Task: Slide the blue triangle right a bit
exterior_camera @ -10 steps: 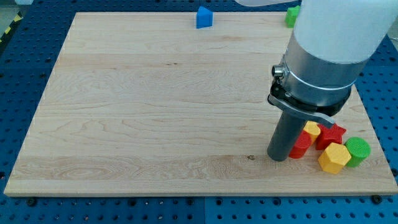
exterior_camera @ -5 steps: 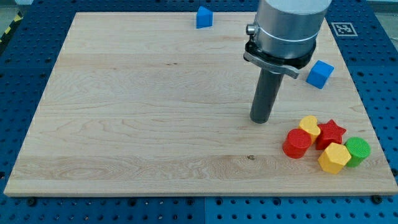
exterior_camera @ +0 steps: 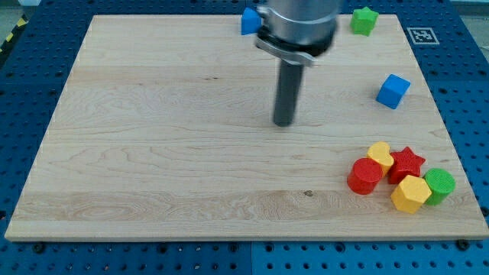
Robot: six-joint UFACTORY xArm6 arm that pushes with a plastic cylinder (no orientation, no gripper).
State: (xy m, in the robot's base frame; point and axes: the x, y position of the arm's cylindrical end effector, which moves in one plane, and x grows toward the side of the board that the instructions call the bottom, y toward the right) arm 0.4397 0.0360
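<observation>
My tip (exterior_camera: 283,123) sits mid tabletop (exterior_camera: 153,153), well apart from blue triangle (exterior_camera: 247,21) at top edge. No gripper in view; state can't tell.

Pale wood bench on a blue perforated base.

The bench (exterior_camera: 153,153) is a light board with fine grain running left to right and a small dark knot near its bottom edge, right of centre. A blue plate (exterior_camera: 23,92) dotted with regular holes borders all four edges. Yellow-black tape (exterior_camera: 11,34) runs past the top left corner, and a black-and-white marker (exterior_camera: 422,35) sits just off the top right corner. Light is even, with soft shadows.
</observation>
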